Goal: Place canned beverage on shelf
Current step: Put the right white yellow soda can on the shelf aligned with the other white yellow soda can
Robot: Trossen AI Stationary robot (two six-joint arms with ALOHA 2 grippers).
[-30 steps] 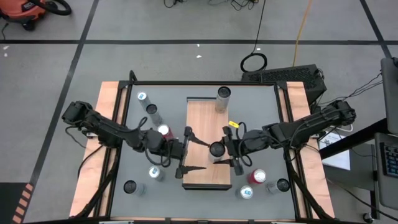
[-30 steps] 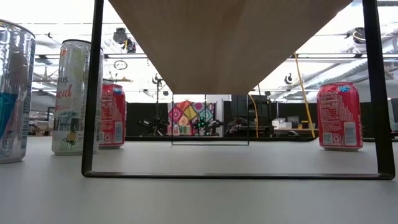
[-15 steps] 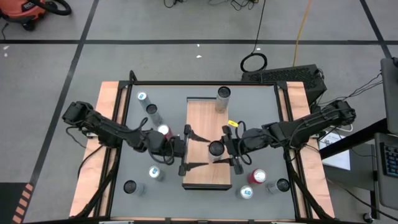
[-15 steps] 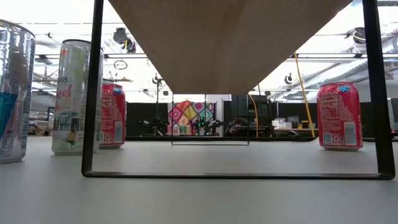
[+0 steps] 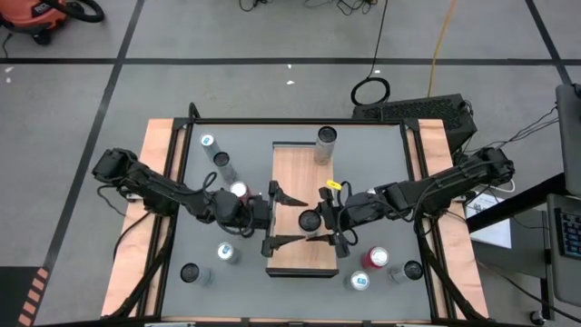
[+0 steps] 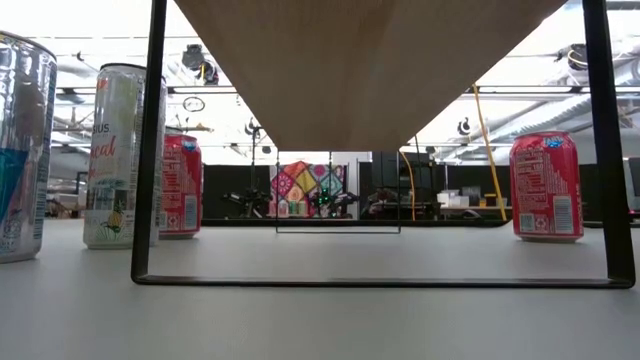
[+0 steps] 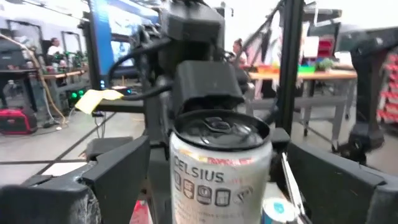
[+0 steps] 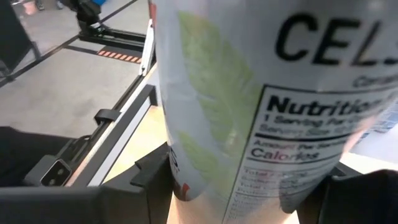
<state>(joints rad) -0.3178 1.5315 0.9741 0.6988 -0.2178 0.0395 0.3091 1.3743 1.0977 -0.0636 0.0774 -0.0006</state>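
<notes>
Celsius can [image 8: 249,106] top cut off

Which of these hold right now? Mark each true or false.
1. The right claw is shut on a can over the shelf. True.
2. The left claw grips that can too. False: its fingers stand wide open on either side of the can, not touching it.
3. A second can stands at the shelf's far end. True.
4. The held can is red. False: it is white and silver, printed CELSIUS.
5. No red can is on the table. False: one red can stands right of the shelf, and another by the left arm.
</notes>
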